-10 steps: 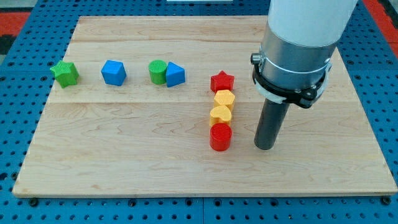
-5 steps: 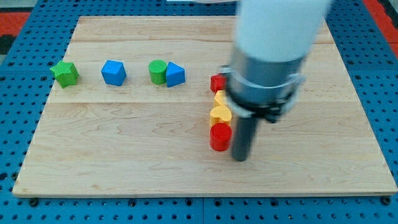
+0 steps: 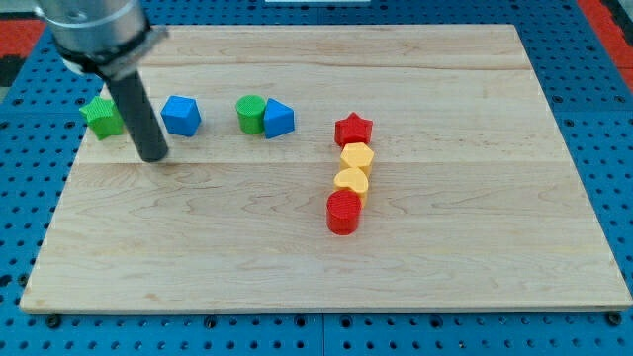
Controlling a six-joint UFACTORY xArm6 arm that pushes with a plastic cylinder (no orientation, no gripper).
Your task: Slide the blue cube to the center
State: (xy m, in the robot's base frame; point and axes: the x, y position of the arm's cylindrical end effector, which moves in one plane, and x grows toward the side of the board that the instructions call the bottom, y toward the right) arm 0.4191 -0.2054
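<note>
The blue cube [image 3: 181, 115] sits on the wooden board [image 3: 326, 277] at the upper left. My tip [image 3: 153, 155] rests on the board just below and left of it, between it and the green star [image 3: 101, 117], touching neither as far as I can tell. A second blue block, wedge-shaped [image 3: 279, 119], touches a green cylinder [image 3: 250, 113] further right.
A column of blocks stands right of centre: a red star [image 3: 353, 130], a yellow hexagon [image 3: 356, 156], a yellow heart-like block [image 3: 350, 181] and a red cylinder [image 3: 343, 212]. Blue pegboard surrounds the board.
My tip has swept from right of the red-yellow column across the board to the upper left. The red cylinder shifted slightly left and up. The blue cube has not moved.
</note>
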